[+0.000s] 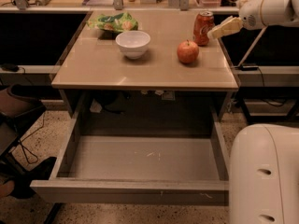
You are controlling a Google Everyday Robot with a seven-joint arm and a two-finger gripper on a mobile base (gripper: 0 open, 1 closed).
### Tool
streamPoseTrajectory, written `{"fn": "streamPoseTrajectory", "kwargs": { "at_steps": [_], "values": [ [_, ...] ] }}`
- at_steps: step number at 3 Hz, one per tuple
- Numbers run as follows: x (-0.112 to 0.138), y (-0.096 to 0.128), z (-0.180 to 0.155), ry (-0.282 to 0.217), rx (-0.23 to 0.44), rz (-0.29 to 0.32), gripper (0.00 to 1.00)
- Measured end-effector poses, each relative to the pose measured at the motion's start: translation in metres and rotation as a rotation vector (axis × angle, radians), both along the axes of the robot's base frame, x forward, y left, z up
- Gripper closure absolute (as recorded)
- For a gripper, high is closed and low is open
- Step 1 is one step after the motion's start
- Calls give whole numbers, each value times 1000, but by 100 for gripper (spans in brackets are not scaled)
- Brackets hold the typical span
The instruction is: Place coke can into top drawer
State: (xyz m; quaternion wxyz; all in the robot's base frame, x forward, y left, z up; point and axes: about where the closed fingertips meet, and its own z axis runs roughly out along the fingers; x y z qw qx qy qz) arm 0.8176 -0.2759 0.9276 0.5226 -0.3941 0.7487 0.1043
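The coke can (203, 28), red with a silver top, stands upright near the back right of the tan tabletop (140, 69). My gripper (216, 31) reaches in from the right at can height, with its cream tip right beside the can's right side. The can rests on the table. The top drawer (145, 160) is pulled fully open below the tabletop. Its scuffed grey floor holds nothing.
A red apple (187, 52) sits just in front and left of the can. A white bowl (133, 43) stands mid-table and a green chip bag (113, 21) lies behind it. My white arm (266, 171) is at the lower right, beside the drawer's right corner.
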Motion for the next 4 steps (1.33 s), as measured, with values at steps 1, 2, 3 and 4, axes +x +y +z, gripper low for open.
{"fn": "streamPoseTrajectory", "kwargs": {
  "at_steps": [1,2,3,4],
  "values": [
    [14,-3,10,-51,19,-42,0],
    [14,-3,10,-49,18,-41,0],
    [36,19,-9,-47,23,-36,0],
    [62,38,-15,-68,112,-69,0]
  ]
}}
